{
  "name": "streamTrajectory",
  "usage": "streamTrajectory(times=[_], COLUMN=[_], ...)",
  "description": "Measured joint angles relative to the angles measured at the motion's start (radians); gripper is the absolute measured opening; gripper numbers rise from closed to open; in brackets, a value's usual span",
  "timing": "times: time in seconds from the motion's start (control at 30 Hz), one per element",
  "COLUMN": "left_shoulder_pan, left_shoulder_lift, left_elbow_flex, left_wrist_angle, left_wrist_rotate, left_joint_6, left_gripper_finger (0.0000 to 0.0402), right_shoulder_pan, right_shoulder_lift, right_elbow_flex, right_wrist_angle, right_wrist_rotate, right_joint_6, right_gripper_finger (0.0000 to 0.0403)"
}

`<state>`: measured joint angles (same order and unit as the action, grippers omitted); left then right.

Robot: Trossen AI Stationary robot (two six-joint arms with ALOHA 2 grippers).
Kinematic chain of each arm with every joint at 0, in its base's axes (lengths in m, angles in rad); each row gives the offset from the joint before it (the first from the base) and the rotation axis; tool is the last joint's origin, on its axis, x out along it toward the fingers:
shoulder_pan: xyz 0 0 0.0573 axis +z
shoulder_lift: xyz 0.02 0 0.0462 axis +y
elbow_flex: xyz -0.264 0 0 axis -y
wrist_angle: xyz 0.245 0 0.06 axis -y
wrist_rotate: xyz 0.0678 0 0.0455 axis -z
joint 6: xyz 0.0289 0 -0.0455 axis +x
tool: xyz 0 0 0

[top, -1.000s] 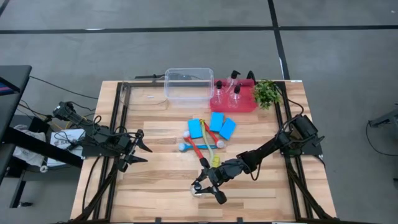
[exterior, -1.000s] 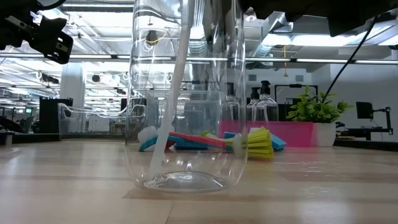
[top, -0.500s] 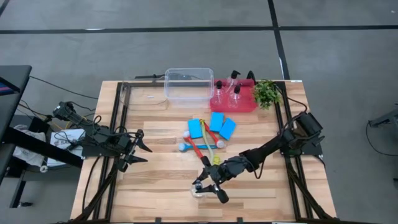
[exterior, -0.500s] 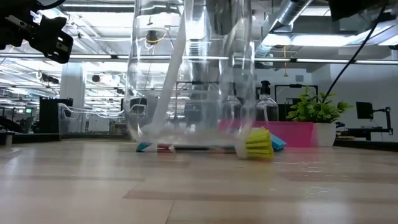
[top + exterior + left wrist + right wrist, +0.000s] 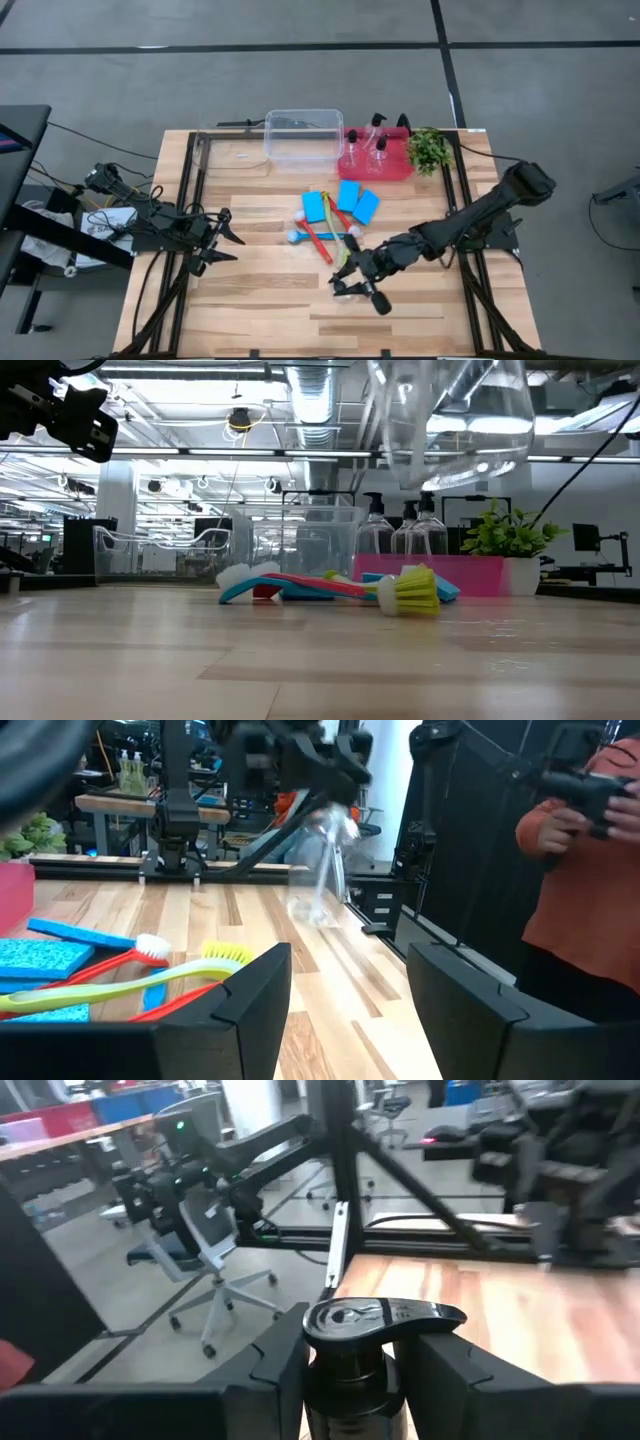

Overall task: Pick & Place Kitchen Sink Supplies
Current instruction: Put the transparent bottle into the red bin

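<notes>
The right gripper [image 5: 352, 283], low and a little right of centre in the overhead picture, is clenched on the neck of a clear pump bottle [image 5: 362, 1342], just under its black pump top. In the table-level picture that bottle's base [image 5: 462, 422] hangs in the air at the top right, well clear of the wood. The left gripper [image 5: 222, 240] waits at the left side of the table [image 5: 260, 300] with its fingers spread and nothing between them.

Toward the upper middle of the overhead picture sits a clear plastic tub [image 5: 302, 137]; I can't make out anything inside it. Just to its right, touching or nearly so, is a red tray [image 5: 375, 160] with three more pump bottles [image 5: 380, 150] standing upright in it. A small green plant [image 5: 430, 149] stands at the tray's right end.

In the middle of the table lie three blue sponges [image 5: 348, 196] side by side. Four long-handled brushes lie crossed beside and below them: two red ones [image 5: 318, 241], a blue one [image 5: 315, 237] and a yellow-green one [image 5: 345, 256].

Past the table's edge in the left wrist picture stands a person in an orange top [image 5: 575, 870].
</notes>
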<state>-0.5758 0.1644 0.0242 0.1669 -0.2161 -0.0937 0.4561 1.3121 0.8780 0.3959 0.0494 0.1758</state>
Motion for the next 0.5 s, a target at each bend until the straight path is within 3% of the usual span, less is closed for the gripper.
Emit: streamTrajectory(times=[0.17, 0.5], left_shoulder_pan=[0.0, 0.0], left_shoulder_lift=[0.0, 0.0], left_elbow_flex=[0.0, 0.0], left_wrist_angle=[0.0, 0.0], left_wrist_rotate=[0.0, 0.0], left_joint_6=[0.0, 0.0], left_gripper_finger=[0.0202, 0.0202], right_shoulder_pan=[0.0, 0.0], right_shoulder_lift=[-0.135, -0.414], right_elbow_flex=[0.0, 0.0], right_wrist_angle=[-0.126, -0.385], right_wrist_rotate=[0.059, 0.21], right_joint_6=[-0.019, -0.083], right_gripper_finger=[0.0141, 0.0126])
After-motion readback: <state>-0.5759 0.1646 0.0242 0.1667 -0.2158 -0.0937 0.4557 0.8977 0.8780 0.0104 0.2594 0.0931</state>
